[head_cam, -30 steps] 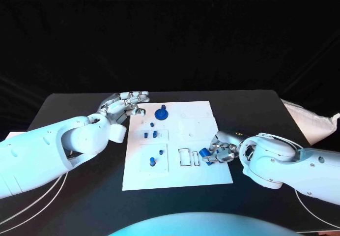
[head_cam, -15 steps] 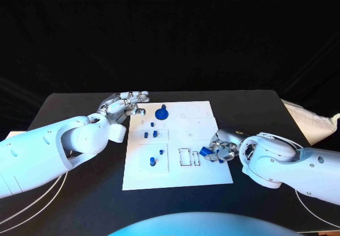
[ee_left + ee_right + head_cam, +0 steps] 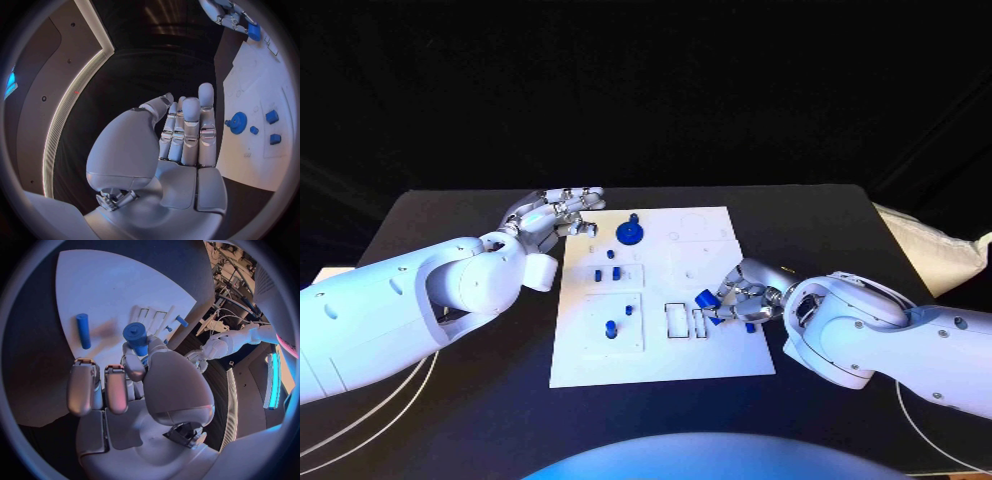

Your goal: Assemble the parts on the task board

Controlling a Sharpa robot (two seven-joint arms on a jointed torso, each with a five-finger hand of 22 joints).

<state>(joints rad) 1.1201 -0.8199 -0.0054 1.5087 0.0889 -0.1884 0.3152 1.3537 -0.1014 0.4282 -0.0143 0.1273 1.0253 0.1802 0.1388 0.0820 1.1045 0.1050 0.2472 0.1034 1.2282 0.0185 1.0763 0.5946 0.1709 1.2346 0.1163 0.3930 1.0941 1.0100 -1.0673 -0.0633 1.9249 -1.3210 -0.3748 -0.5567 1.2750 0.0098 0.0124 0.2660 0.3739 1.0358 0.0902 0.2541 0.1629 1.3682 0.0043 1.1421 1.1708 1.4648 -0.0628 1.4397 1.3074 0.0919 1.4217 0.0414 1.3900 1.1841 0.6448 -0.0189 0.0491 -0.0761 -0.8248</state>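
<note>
Right hand (image 3: 737, 297) pinches blue part (image 3: 135, 338) (over board)

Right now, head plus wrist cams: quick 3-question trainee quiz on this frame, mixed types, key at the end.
1. True or false: the left hand holds a blue part.
2. Multiple choice: the right hand is A) open over bare table, B) gripping a blue cylindrical part above the task board, C) resting on the blue gear.
3. Fill in: the blue gear sits at the board's ____ end, near the left hand (far/near).

Key: 1 false; 2 B; 3 far.
</note>
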